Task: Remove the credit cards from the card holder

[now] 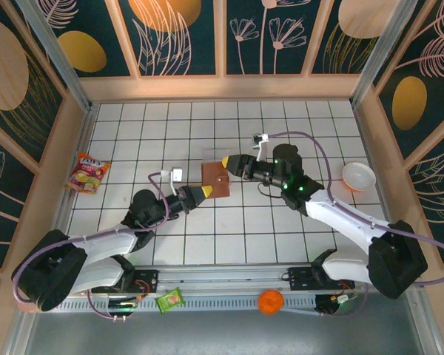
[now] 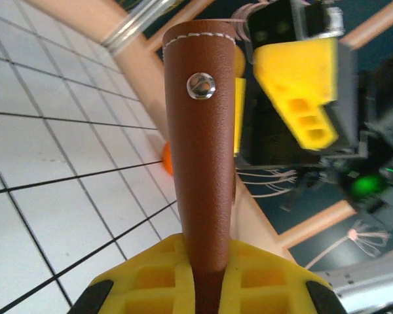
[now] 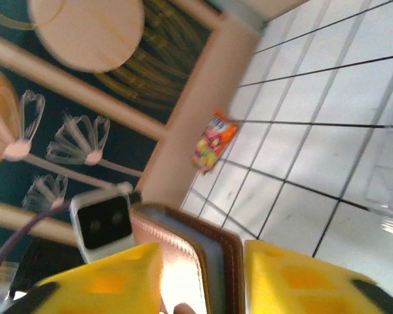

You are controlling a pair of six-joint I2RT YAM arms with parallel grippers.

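The card holder [image 1: 214, 180], a brown leather wallet with a metal snap, is held upright above the middle of the tiled table. My left gripper [image 1: 201, 191] is shut on its near lower edge; in the left wrist view the brown leather [image 2: 206, 163] rises straight out from between the yellow fingers [image 2: 150, 281]. My right gripper [image 1: 228, 162] is at the far upper corner, its jaws apart. In the right wrist view the wallet [image 3: 216, 255] stands between the two fingers, slightly parted, with grey-blue lining showing. The credit cards are hidden.
A colourful snack packet [image 1: 89, 172] lies by the left wall. A white bowl [image 1: 358, 176] sits at the right. An orange ball [image 1: 270, 301] and a green packet [image 1: 170, 299] lie by the front rail. Wooden walls ring the table.
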